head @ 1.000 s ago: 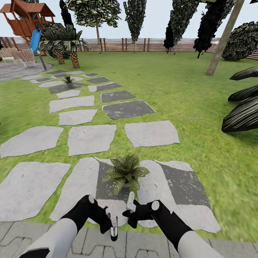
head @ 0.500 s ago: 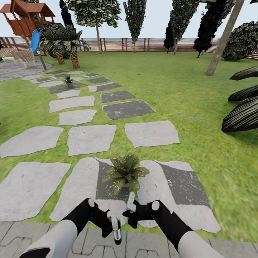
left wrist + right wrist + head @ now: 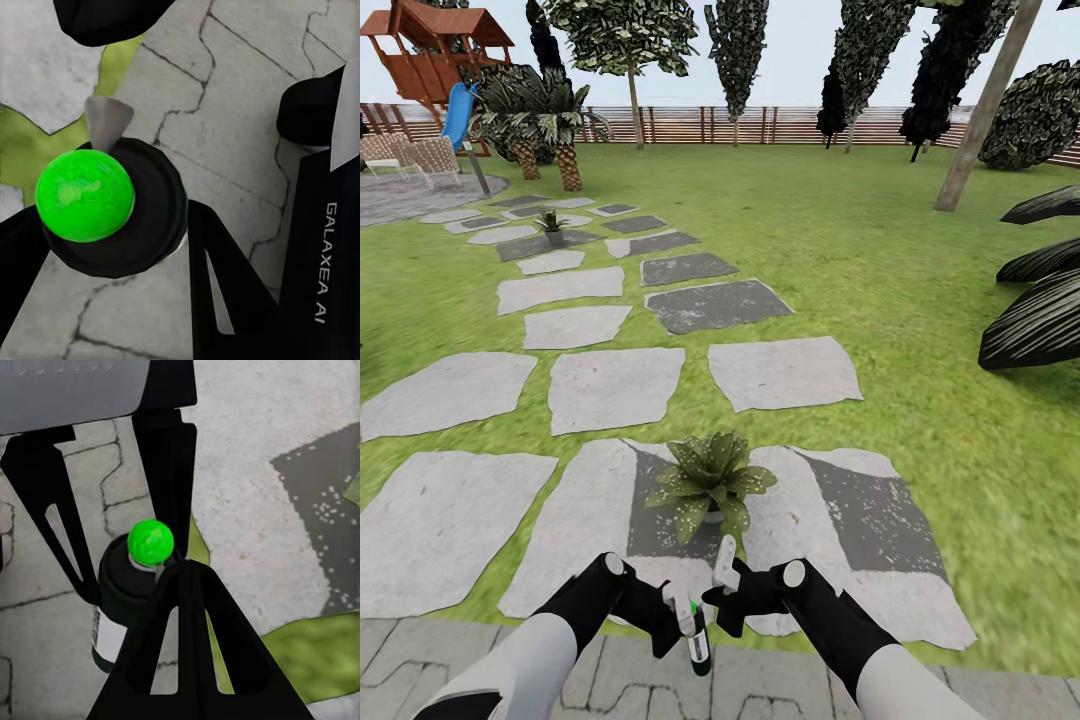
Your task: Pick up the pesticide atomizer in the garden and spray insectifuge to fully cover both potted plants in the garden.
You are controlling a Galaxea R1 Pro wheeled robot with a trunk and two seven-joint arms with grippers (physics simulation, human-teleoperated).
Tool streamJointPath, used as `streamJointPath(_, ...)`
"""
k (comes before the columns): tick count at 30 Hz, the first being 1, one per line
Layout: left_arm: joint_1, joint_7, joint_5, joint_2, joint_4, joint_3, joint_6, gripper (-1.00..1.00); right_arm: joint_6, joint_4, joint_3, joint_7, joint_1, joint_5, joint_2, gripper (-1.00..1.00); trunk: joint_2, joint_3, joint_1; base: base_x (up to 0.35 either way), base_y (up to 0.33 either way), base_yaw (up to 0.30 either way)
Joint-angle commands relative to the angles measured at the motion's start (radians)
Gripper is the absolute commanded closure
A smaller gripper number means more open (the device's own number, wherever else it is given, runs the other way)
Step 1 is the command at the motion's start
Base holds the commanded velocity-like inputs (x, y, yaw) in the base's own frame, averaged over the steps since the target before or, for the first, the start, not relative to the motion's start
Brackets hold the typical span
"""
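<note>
Hidden for the most part behind the left end effector (image 3: 678,622) in the head view: the body of the pesticide atomizer (image 3: 698,643), with its lower end hidden beneath its black top in the left wrist view. Cut off by the head view's right edge: the dark long leaves (image 3: 1040,300) and the round bush (image 3: 1040,115). Too small and far to tell in detail: the second potted plant (image 3: 551,222), and the pot under the near potted plant (image 3: 710,480), mostly covered by leaves.
</note>
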Motion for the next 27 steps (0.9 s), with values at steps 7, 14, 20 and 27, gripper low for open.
streamJointPath(7, 0.000, -0.005, -0.003, -0.005, -0.001, 0.009, -0.002, 1.00, 0.001, 0.000, 0.000, 0.003, 0.000, 0.006, 0.000, 1.00, 0.000, -0.001, 0.000, 0.000, 0.000, 0.000)
streamJointPath(14, 0.000, -0.006, 0.016, -0.011, -0.001, 0.009, -0.003, 1.00, 0.001, 0.001, 0.000, 0.003, 0.000, 0.006, 0.000, 1.00, 0.000, -0.001, 0.000, 0.000, 0.000, 0.000)
streamJointPath(20, 0.000, -0.007, 0.037, -0.013, -0.001, 0.009, -0.018, 1.00, 0.001, 0.003, -0.001, 0.003, 0.000, 0.006, -0.001, 1.00, 0.000, -0.001, 0.000, 0.000, 0.000, 0.000)
streamJointPath(27, -0.002, -0.007, 0.038, -0.013, -0.001, 0.009, -0.021, 1.00, 0.001, 0.003, -0.002, 0.003, -0.001, 0.006, -0.001, 1.00, 0.000, -0.001, 0.000, 0.000, 0.000, 0.000)
